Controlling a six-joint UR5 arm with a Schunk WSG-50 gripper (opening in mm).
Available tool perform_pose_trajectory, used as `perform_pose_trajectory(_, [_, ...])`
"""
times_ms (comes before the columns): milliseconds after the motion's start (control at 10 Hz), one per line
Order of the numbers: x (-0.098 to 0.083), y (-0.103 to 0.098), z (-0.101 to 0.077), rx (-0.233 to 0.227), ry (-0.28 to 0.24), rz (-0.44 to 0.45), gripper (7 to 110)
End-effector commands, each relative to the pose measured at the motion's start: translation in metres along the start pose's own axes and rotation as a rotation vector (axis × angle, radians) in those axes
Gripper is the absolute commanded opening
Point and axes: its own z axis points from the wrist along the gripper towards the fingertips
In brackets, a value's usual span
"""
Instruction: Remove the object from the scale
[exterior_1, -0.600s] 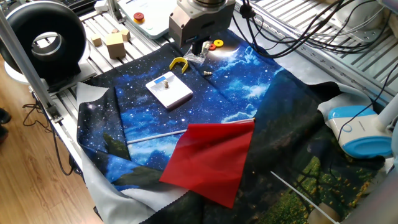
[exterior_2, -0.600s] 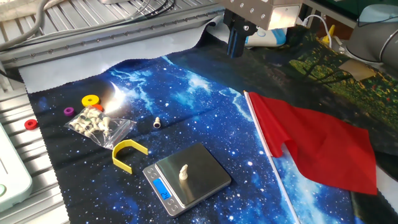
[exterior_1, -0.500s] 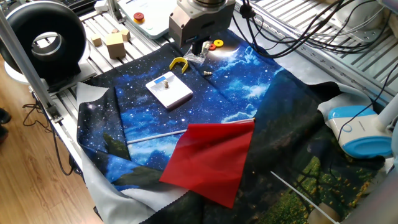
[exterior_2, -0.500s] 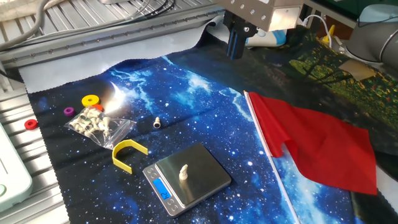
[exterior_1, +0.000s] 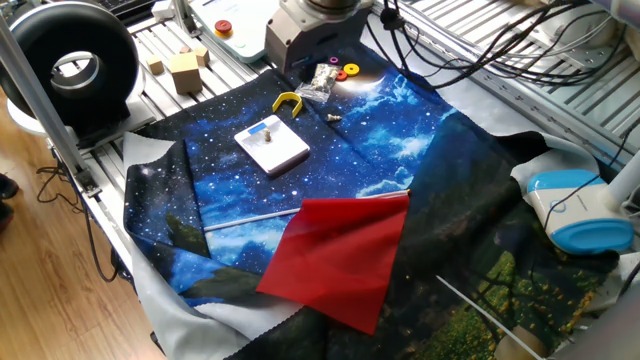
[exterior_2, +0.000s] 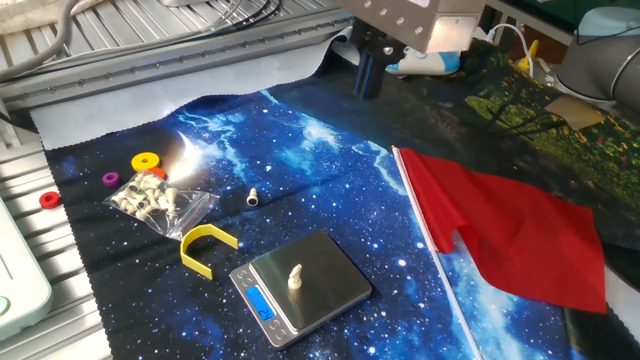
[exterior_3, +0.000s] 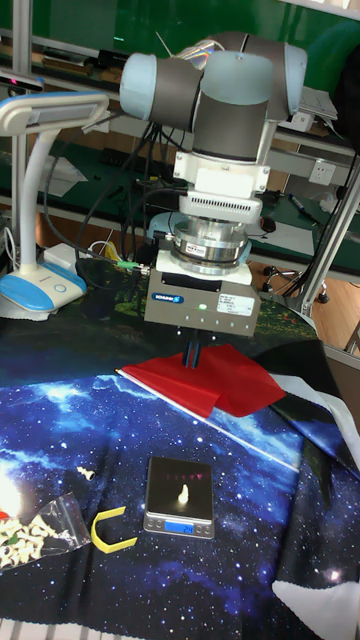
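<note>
The scale (exterior_2: 328, 268) lies flat on the starry blue cloth, with its pale blue panel along the near-left edge. In the tall fixed view the scale (exterior_3: 163, 478) sits below and in front of the arm. The object (exterior_2: 295, 277), a small pale piece, stands upright near the scale's middle; the object (exterior_3: 183, 492) also shows from the front, and the object (exterior_1: 268, 131) as a speck from the far side. My gripper (exterior_2: 368, 76) hangs high above the cloth's middle, not far from the scale. The gripper (exterior_3: 192, 356) has its fingers together, holding nothing.
A yellow U-shaped piece (exterior_2: 206, 249) lies just left of the scale, beside a clear bag of small parts (exterior_2: 157, 200), a yellow ring (exterior_2: 147, 161) and a loose bolt (exterior_2: 253, 197). A red cloth (exterior_2: 510, 230) covers the right side. Wooden cubes (exterior_1: 185, 70) sit off the cloth.
The gripper has shifted slightly sideways above the middle of the cloth. The object, the scale and everything else on the cloth lie as before.
</note>
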Motion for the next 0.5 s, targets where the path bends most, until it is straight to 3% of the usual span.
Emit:
perform_pose_trajectory(0, [-0.0225, 0.0033, -0.0018, -0.009, -0.094, -0.008, 7])
perform_pose_trajectory(200, [-0.0291, 0.0049, -0.0017, -0.007, -0.125, -0.011, 7])
perform_pose_trajectory(400, [-0.0216, 0.0087, 0.0024, 0.0, -0.108, -0.028, 7])
